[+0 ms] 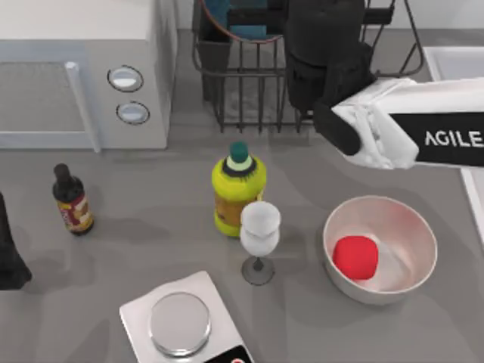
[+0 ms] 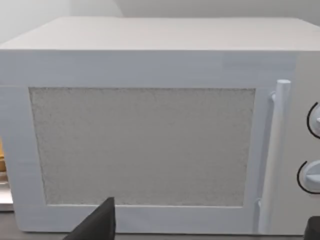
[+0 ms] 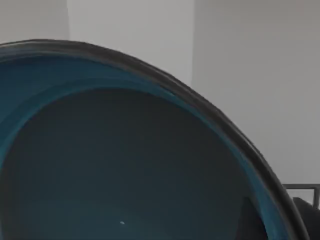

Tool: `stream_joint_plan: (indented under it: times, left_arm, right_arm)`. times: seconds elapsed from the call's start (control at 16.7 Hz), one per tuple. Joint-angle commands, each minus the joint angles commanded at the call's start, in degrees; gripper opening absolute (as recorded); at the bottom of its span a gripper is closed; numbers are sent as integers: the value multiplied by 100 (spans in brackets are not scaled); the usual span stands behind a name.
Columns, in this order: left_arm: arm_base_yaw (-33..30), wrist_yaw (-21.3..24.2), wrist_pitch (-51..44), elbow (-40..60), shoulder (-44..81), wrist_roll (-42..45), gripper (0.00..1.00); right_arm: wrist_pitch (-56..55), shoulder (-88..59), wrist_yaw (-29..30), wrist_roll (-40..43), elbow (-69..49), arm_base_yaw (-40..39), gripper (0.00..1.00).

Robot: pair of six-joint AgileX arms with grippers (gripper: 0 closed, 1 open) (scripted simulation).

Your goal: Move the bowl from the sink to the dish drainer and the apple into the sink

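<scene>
One bowl [image 1: 227, 19] fronts the right gripper [image 1: 302, 30] — over the dish drainer [image 1: 249, 91].

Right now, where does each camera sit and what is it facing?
Top view: above the table, looking down on the dish drainer, apple in the white bowl, right arm over the rack.
Left wrist view: faces the microwave door; own dark finger at the edge.
Right wrist view: close on the bowl.
Shared: top and left wrist views both show the microwave.
</scene>
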State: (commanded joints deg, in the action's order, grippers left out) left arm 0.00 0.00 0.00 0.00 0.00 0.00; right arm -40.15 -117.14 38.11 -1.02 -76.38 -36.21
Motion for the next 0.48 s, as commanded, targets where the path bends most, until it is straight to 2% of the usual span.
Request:
stream_joint_plan:
  times: [0.48]
  left_arm:
    - [0,0,0,0,0,0,100]
  right_arm:
    - [0,0,0,0,0,0,98]
